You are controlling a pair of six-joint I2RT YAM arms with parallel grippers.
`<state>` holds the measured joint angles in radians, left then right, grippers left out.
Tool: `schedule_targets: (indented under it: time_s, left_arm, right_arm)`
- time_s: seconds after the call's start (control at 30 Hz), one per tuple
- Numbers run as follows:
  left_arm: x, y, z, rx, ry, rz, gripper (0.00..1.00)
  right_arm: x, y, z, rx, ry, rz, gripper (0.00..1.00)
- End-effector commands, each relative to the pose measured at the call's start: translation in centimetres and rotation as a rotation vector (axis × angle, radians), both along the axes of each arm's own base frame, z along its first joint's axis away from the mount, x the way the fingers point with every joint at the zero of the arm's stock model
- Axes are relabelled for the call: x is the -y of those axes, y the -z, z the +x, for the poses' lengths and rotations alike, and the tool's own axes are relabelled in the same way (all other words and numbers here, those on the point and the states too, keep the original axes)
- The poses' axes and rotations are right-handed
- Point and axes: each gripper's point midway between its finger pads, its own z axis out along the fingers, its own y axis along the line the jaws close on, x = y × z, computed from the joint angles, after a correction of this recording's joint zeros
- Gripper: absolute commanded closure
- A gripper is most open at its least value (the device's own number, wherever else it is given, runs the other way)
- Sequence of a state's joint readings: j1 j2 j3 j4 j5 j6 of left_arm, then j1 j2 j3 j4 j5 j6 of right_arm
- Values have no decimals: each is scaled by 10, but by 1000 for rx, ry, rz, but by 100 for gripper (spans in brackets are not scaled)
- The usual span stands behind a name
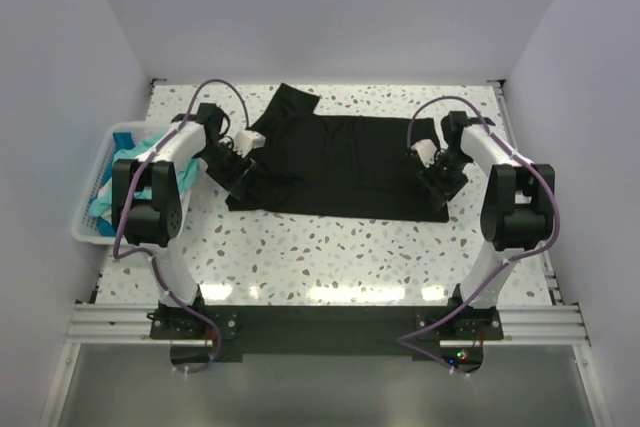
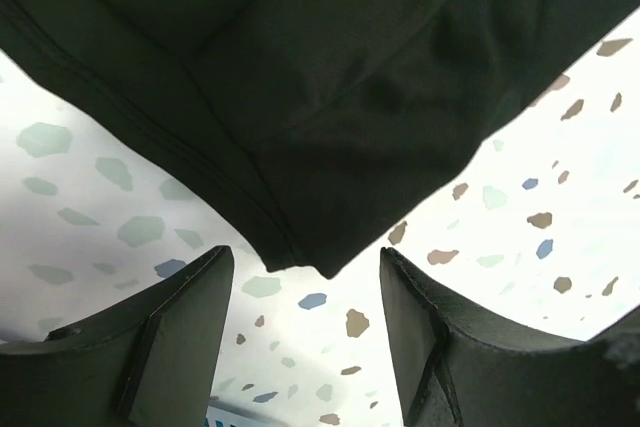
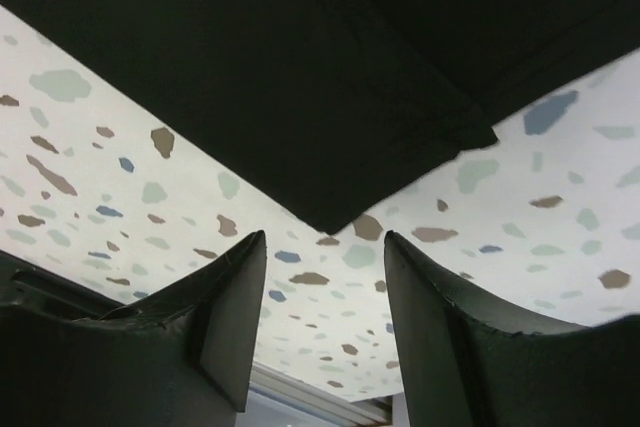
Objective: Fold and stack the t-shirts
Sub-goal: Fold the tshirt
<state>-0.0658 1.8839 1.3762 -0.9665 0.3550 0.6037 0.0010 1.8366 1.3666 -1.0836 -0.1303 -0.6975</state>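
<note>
Top external: we see the black tee (image 1: 345, 162) spread flat near the basket (image 1: 92, 209), teal tees (image 1: 128, 154) piled inside it. Wrist cams: left gripper (image 2: 305, 337) at the hem corner nearest the basket, right gripper (image 3: 325, 322) at the farthest one. Both have fingers apart, nothing clamped. Cloth looks light and limp, will sag, so we'd pinch the stitched hem at both corners.

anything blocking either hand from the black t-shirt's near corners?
Nothing visible. The left hand and right hand are both open, each with a corner of the black t-shirt just ahead of it, only speckled table between.
</note>
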Motion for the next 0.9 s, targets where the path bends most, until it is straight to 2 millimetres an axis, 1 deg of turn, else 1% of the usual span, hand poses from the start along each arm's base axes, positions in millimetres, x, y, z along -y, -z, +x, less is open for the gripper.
schedule_targets:
  time_s: [0.0,0.07,0.13,0.2,0.27,0.3,0.37,0.47,0.67,0.7,0.87]
  left_arm:
    - [-3,2,15,38,-69,15,35]
    - [-4,6,12,22,-70,18,36]
    - [-3,10,10,12,-71,16,38]
    - [-3,11,8,3,-70,9,42]
    - [0,13,6,-9,-67,-2,46]
    - [0,14,4,-13,-66,-3,48]
    - [0,14,2,-18,-64,-3,52]
    - [1,11,-1,-24,-68,-8,56]
    - [3,-6,4,3,-80,-19,56]
    - [3,-8,4,1,-79,-22,56]
    - [5,-12,-2,-23,-80,-30,57]
  right_arm:
    - [-8,19,-7,-35,32,-17,46]
    - [-2,28,-8,-39,33,-46,47]
    - [2,37,-15,-63,23,-68,49]
    - [4,44,-22,-75,8,-76,50]
    - [6,47,-24,-69,-9,-86,50]
    - [8,49,-28,-76,-14,-92,50]
    - [10,52,-28,-71,-31,-99,51]
    - [11,51,-27,-63,-38,-105,53]
    - [11,41,-18,-30,-60,-99,59]
    - [11,40,-17,-30,-66,-101,62]
    - [13,39,-18,-32,-92,-108,70]
